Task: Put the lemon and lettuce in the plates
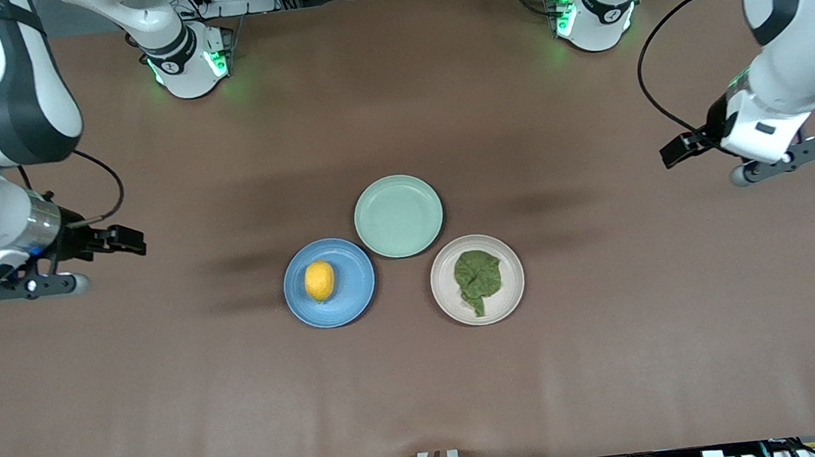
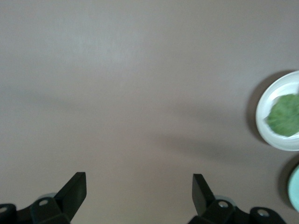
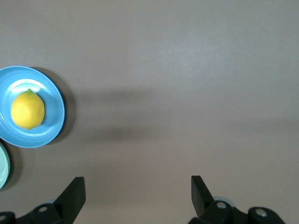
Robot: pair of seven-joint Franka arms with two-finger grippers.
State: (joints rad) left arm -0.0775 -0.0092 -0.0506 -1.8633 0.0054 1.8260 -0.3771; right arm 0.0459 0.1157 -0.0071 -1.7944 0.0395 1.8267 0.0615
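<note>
lemon (image 1: 319,280): small, oval, smooth yellow rind, lying on its side in the blue plate (image 1: 350,299), a little off centre toward the right arm's end. lettuce (image 1: 477,279): one dark green wrinkly leaf, flat, short stem pointing toward the front camera, centred in the beige-white plate (image 1: 448,301). the two plates sit near each other, apart, both round, shallow, rimmed.

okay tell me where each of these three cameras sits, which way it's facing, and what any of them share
Front view: high across the table, facing both arms; right gripper and left gripper open over bare table.
Left wrist view: looks down past its open fingers at the beige plate holding lettuce.
Right wrist view: looks down past its fingers at the blue plate holding the lemon.
Shared: both wrist views catch the mint plate.
</note>
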